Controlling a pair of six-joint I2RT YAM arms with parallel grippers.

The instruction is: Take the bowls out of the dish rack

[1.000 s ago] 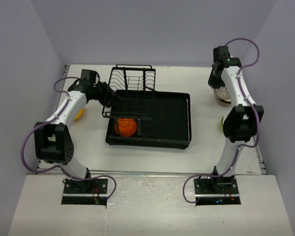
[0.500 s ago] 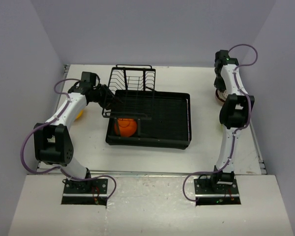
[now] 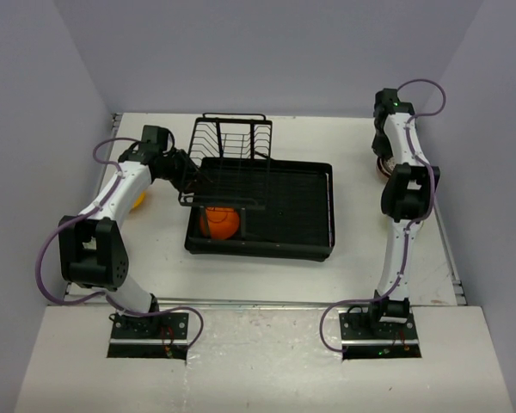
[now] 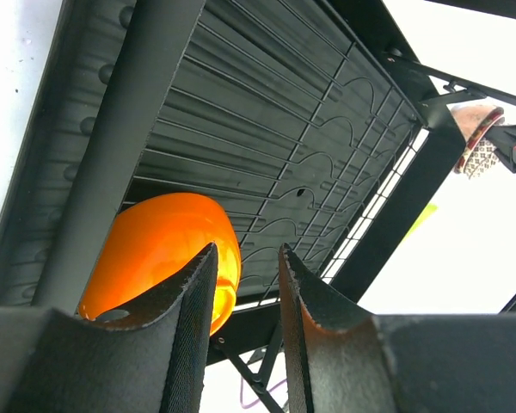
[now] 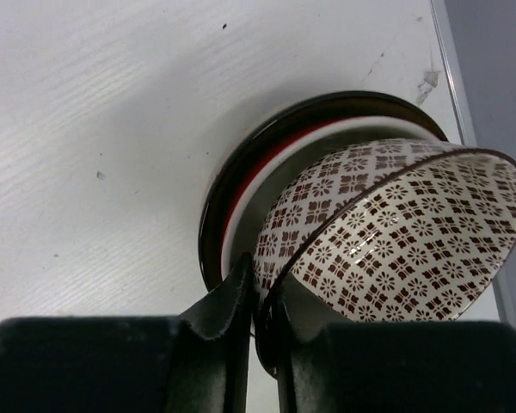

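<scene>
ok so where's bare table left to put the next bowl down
Bare table lies between the tray and the right arm, and along the near edge in front of the tray. Crowded: the far right, where the right gripper pinches the patterned bowl over the stack.

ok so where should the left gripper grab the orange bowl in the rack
Probably by its rim. The orange bowl stands tilted on edge in the dish rack, its smooth domed outside facing the left gripper. Come from the rack's left side, one finger inside the lip, one outside.
</scene>
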